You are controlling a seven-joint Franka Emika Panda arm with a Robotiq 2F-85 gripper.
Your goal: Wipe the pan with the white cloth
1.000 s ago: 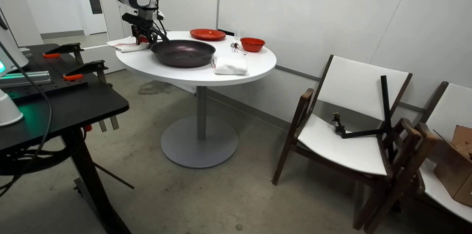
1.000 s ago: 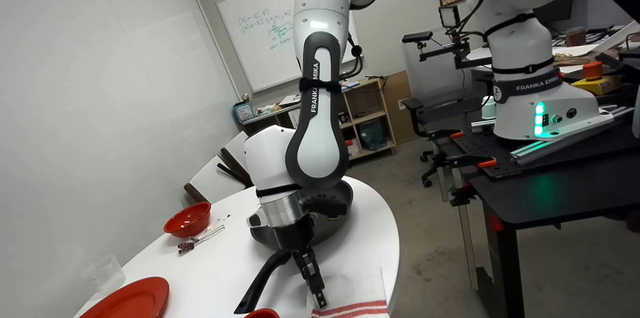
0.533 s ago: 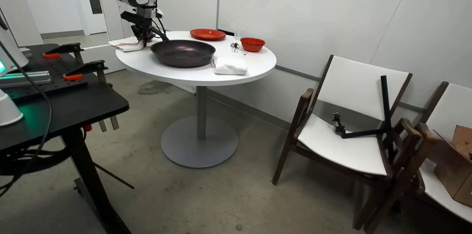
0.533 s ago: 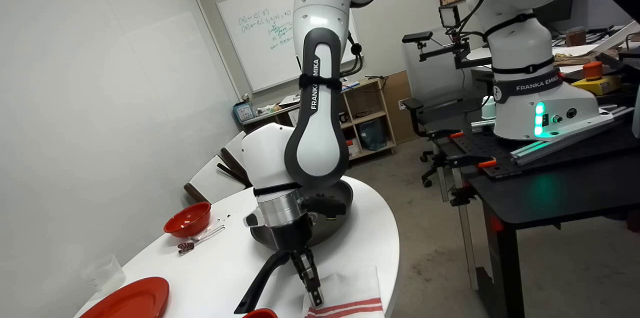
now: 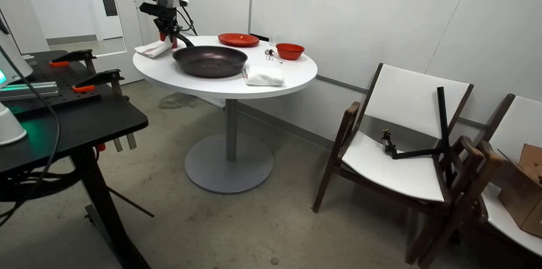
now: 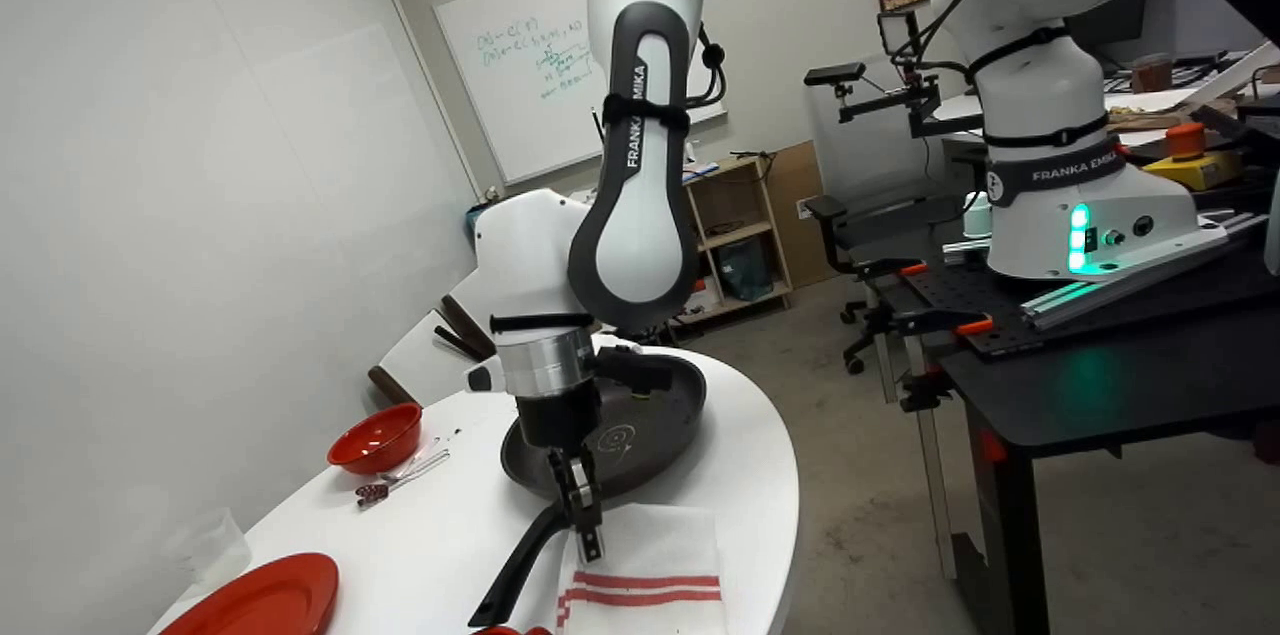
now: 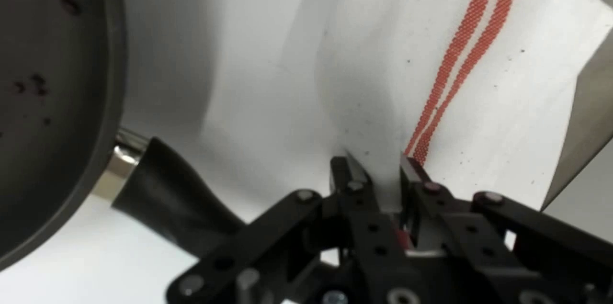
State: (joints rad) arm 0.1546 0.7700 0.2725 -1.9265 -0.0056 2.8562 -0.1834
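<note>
The white cloth [image 7: 498, 88] has two red stripes and small dark specks. My gripper [image 7: 376, 163] is shut on a fold of it, which runs up between the fingertips in the wrist view. In an exterior view the cloth [image 5: 151, 50] rises from the table to my gripper [image 5: 171, 38], while its far part still rests on the tabletop. The dark pan [image 6: 645, 440] sits beside it, its black handle [image 6: 518, 570] passing close by the gripper. Dark reddish bits lie inside the pan [image 7: 114, 50] in the wrist view.
A folded white cloth [image 5: 264, 76] lies beside the pan on the round table [image 5: 296, 75]. A red plate [image 5: 238, 39], a red bowl [image 5: 289, 51], utensils [image 6: 405, 477] and a clear container [image 6: 212, 555] stand farther along. A red cup [image 5: 174, 43] is just behind the gripper.
The gripper has closed on the cloth and risen, moving toward the pan handle. The cloth's gripped part has lifted and the rest has been drawn along toward the pan.
</note>
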